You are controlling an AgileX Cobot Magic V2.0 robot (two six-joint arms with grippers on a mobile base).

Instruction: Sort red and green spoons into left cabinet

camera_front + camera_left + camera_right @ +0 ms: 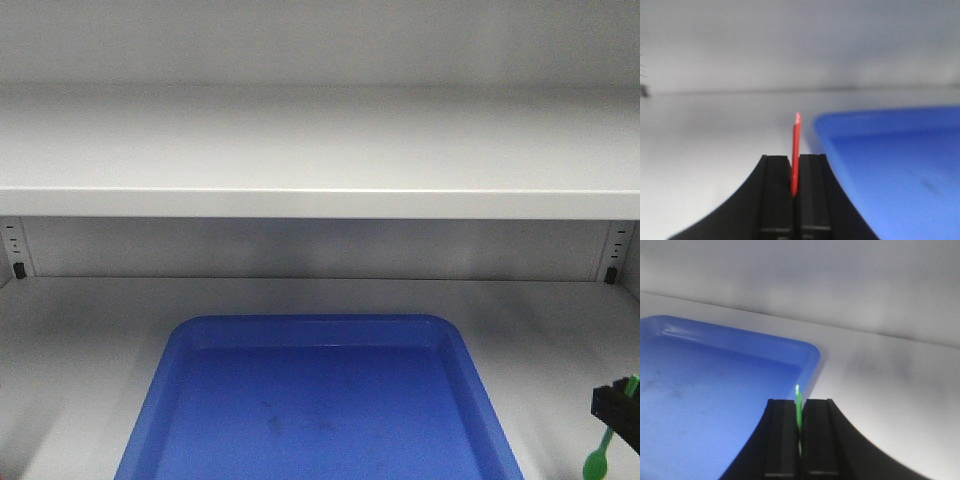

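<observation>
Inside the cabinet [320, 250], left gripper [795, 165] pinches the red spoon [797, 131], right gripper [800, 407] the green spoon [798, 396], flanking a blue tray [310, 322]; best lower each close to the shelf [560, 330] before releasing.

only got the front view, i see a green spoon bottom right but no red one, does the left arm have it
Observer: Yes. The left wrist view shows the red spoon pinched edge-on between the fingers of the left gripper.
Operator: is it over the tray
Observer: It looks not. The blue tray lies to its right in that view, with bare cabinet shelf ahead.
Operator: and the green one, is it between the fingers
Observer: Yes. The right wrist view shows the green spoon between the shut fingers of the right gripper, by the tray's corner.
</observation>
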